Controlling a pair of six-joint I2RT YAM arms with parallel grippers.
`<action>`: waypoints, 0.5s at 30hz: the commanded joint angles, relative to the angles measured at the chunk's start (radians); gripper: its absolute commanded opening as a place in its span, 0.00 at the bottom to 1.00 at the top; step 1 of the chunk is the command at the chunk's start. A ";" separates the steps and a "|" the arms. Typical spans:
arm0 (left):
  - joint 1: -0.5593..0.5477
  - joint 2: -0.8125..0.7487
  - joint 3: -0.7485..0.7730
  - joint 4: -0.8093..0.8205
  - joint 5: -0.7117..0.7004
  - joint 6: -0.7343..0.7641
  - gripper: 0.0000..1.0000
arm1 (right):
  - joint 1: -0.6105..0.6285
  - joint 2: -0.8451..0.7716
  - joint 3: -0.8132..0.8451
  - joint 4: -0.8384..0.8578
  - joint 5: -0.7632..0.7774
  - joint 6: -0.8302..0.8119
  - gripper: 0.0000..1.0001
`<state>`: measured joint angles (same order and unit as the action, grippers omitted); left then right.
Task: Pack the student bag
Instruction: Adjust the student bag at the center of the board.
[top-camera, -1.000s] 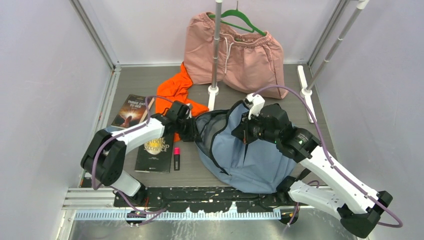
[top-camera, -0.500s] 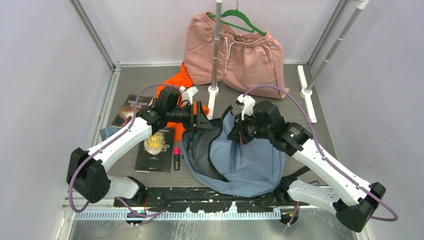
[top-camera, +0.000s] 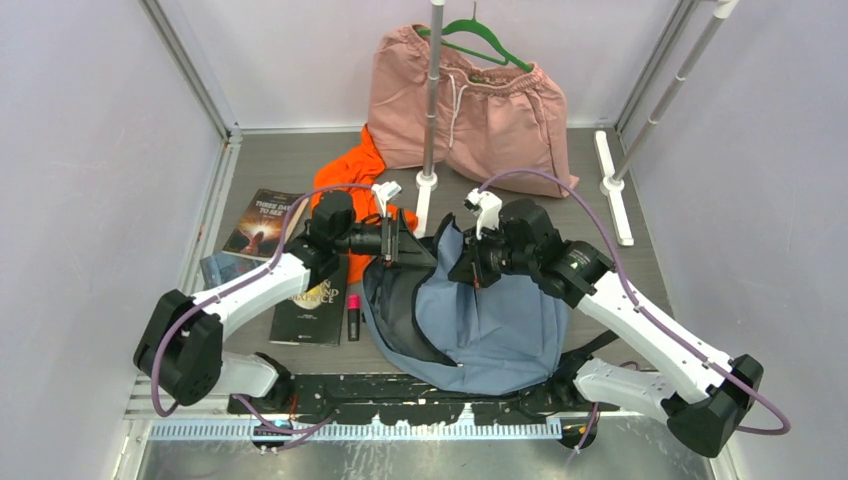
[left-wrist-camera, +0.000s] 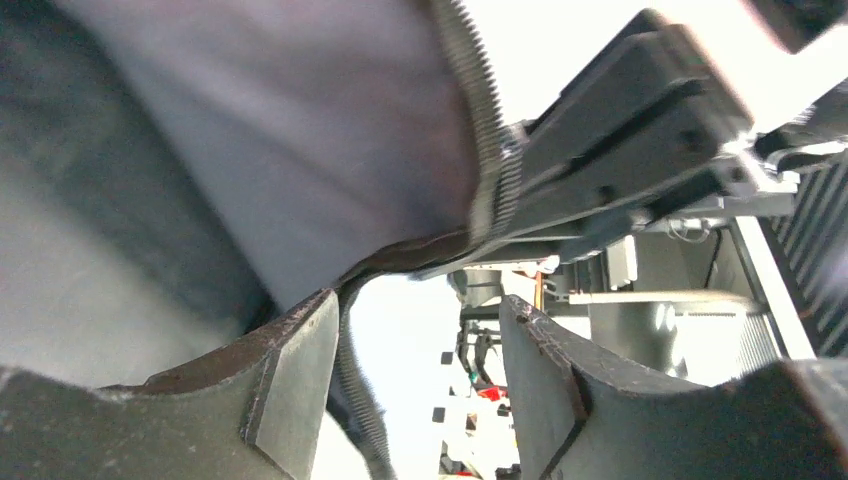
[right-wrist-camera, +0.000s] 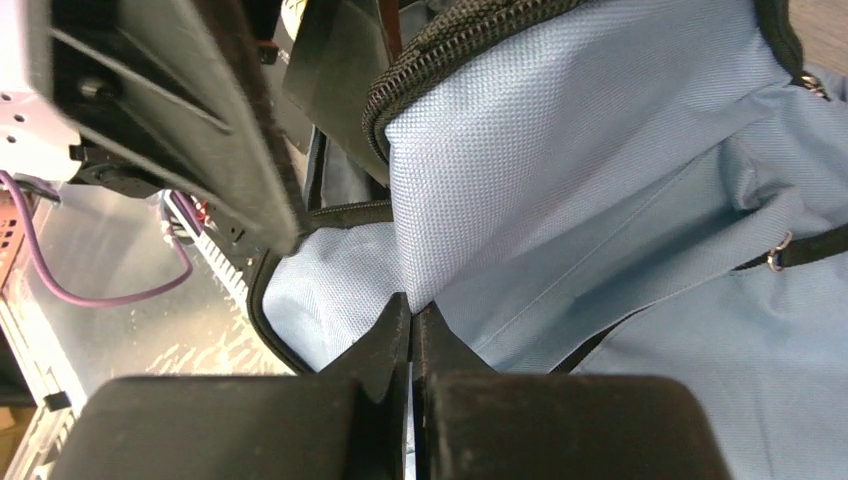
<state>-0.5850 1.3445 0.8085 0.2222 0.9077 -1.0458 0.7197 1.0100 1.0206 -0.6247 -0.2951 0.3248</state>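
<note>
The student bag (top-camera: 500, 320), grey-blue with black zippers, lies between the two arms with its mouth gaping to the left. My right gripper (top-camera: 464, 270) is shut on a fold of its blue fabric (right-wrist-camera: 600, 180) near the top rim and holds that edge up; the jaws (right-wrist-camera: 412, 305) meet on the cloth. My left gripper (top-camera: 405, 245) stands open at the mouth's upper left edge. In the left wrist view the gripper (left-wrist-camera: 420, 315) shows a wide gap, and the zipper rim (left-wrist-camera: 485, 130) runs down against the left finger (left-wrist-camera: 290, 380).
Two books (top-camera: 262, 220) (top-camera: 315, 300) and a pink highlighter (top-camera: 353, 315) lie left of the bag. An orange garment (top-camera: 350, 180) is behind them. Pink shorts (top-camera: 480, 105) hang on a green hanger at the back, with rack poles (top-camera: 430, 100) (top-camera: 660, 100) beside.
My left gripper opened, rose and moved right to the bag's upper rim. The bag's mouth spread wider to the left. My right gripper drew its held edge slightly down and left.
</note>
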 joint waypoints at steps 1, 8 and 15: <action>0.000 -0.003 -0.004 0.384 0.121 -0.161 0.63 | -0.002 0.023 0.014 0.069 -0.104 0.007 0.01; 0.001 0.028 0.131 -0.009 0.057 0.088 0.64 | -0.003 0.042 -0.012 0.094 -0.145 0.015 0.01; 0.003 0.094 0.200 -0.195 0.010 0.187 0.55 | -0.003 0.071 -0.006 0.071 -0.146 0.006 0.01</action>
<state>-0.5850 1.4288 0.9600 0.1600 0.9417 -0.9558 0.7158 1.0740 1.0000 -0.5842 -0.3897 0.3344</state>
